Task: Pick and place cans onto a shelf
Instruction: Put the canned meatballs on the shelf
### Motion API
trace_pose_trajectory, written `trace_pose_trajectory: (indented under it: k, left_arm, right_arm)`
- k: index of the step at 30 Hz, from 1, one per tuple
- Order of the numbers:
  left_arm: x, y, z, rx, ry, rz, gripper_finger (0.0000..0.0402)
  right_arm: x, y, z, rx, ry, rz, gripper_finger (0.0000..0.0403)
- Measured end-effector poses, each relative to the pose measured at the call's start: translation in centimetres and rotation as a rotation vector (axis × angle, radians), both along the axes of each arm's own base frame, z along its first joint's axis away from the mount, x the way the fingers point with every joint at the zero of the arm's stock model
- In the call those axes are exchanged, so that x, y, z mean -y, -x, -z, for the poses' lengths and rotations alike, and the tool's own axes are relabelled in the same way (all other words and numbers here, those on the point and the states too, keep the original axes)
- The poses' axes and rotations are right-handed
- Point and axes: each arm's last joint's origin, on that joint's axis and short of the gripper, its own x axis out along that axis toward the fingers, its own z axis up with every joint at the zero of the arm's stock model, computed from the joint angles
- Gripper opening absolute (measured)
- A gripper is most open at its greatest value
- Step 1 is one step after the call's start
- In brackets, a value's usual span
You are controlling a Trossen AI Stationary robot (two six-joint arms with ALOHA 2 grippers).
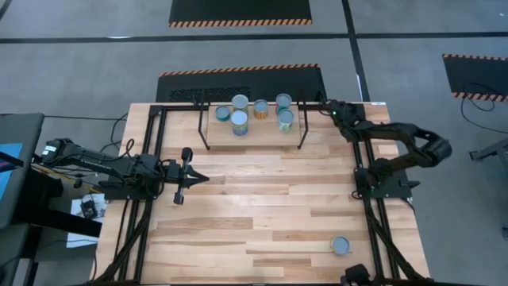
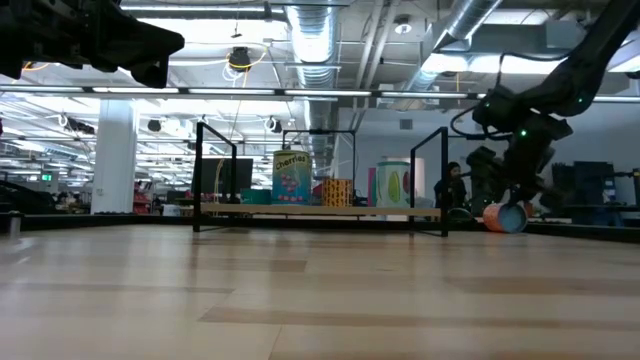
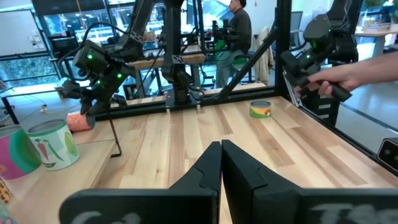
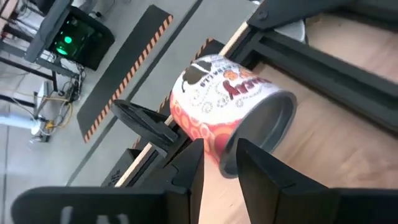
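Several cans [image 1: 240,119] stand upright on the light-wood shelf [image 1: 262,137] at the far middle of the table; they also show in the low view [image 2: 291,177]. One more can [image 1: 341,245] stands on the table near its right near corner. My right gripper [image 1: 324,102] is just right of the shelf, by the table's far edge, and is closing on an orange-and-white can [image 4: 227,106] that also shows in the low view [image 2: 505,216]. My left gripper [image 1: 200,177] is shut and empty, above the table's left middle. My right gripper is closing to pinch the orange-and-white can between its two fingers [image 4: 196,165], on the label wall close to the grey round end [image 4: 273,121]. The can lies tilted on its side in front of the fingers. It rests on the table top at the far edge by the black frame bar.
Black frame bars [image 1: 155,151] run along the table's left and right sides. A person's hand [image 3: 348,76] reaches in at the table's near edge, by the right near corner. Bare tabletop lies between the shelf and the near edge.
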Motion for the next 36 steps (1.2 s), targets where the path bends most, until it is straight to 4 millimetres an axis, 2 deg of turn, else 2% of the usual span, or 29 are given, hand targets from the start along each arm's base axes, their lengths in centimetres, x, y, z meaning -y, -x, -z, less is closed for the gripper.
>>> trace_pose_trajectory:
  k: [8,21,25,36]
  left_arm:
    - [0.0,0.0,0.0,-0.001,-0.001,0.0,0.0002]
    - [0.0,0.0,0.0,-0.003,0.003,0.0,0.0002]
    - [0.0,0.0,0.1,-0.006,0.002,0.0,0.0002]
    - [0.0,0.0,0.1,-0.006,-0.001,0.0,0.0002]
  right_arm:
    - [0.1,-0.1,0.1,0.05,0.023,0.049,0.0111]
    - [0.4,-0.1,0.8,0.046,0.025,0.101,0.0021]
    - [0.3,-0.3,0.8,0.005,0.029,0.08,0.0006]
    - [-0.9,-1.3,0.2,-0.198,0.026,-0.08,0.0003]
